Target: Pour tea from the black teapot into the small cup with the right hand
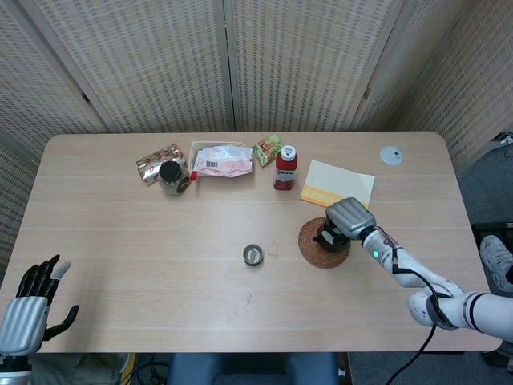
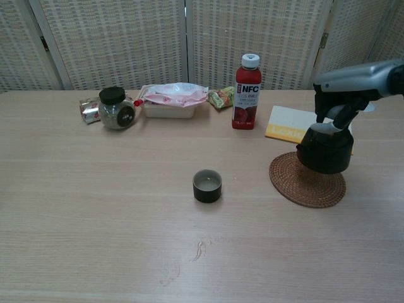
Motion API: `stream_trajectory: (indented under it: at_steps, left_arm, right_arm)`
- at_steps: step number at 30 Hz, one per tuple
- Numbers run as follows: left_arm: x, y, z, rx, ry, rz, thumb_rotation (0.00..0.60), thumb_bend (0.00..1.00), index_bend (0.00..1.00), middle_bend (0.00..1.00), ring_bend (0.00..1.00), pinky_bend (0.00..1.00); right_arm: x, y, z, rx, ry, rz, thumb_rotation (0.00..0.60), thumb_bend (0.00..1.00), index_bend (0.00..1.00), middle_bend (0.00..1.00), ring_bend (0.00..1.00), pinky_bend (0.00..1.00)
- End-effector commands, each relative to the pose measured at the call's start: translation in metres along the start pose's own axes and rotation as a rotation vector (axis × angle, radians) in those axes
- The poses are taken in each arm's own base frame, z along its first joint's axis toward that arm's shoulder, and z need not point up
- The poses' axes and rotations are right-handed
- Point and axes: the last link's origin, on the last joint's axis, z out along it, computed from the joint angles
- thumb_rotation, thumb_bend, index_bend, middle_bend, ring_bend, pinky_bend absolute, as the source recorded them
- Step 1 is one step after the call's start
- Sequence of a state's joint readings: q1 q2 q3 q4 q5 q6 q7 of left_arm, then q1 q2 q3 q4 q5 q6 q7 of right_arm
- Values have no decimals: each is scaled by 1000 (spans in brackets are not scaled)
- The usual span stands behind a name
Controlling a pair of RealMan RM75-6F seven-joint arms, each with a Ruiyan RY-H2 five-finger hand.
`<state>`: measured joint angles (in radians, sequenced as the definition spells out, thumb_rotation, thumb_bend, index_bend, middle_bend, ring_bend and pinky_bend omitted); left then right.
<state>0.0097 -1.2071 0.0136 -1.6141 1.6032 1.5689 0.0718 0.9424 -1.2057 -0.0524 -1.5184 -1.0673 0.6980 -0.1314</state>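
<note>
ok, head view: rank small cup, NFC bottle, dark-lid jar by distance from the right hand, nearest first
From the right hand:
1. NFC bottle, behind it, toward the screen.
2. Small cup, out toward the table's middle.
3. Dark-lid jar, far back corner by the snack packets.
</note>
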Motion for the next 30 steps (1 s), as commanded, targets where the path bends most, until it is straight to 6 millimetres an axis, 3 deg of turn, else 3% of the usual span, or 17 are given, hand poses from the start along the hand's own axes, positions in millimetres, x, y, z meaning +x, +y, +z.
stream_trajectory:
  at_steps: [1, 11, 16, 19, 23, 30]
  left_arm:
    - [0, 0, 0, 2, -1, 0, 600, 330, 101, 0, 0, 0]
    - [-3, 1, -1, 8, -11, 0, 600, 329, 101, 0, 0, 0]
    - [-4, 1, -1, 10, -14, 1, 600, 329, 101, 0, 0, 0]
    - [-5, 2, -1, 9, -17, 1, 600, 330, 101, 0, 0, 0]
    - [-6, 2, -1, 7, -17, 1, 600, 330, 101, 0, 0, 0]
    - [-6, 2, -2, 8, -17, 1, 600, 329, 101, 0, 0, 0]
  right_arm:
    - [-11, 2, 4, -2, -18, 11, 441, 440, 1000, 1000, 928, 516]
    - [-25, 2, 15, 4, -37, 4, 441, 438, 1000, 1000, 926, 264]
    - [-27, 2, 17, 6, -39, 7, 441, 430, 1000, 1000, 926, 237]
    - [-30, 2, 18, 7, -42, -4, 442, 350, 1000, 1000, 926, 234]
    - [-32, 4, 18, 4, -39, -25, 441, 123, 1000, 1000, 926, 230]
    - [-33, 2, 18, 6, -27, -19, 442, 50, 1000, 1000, 926, 229]
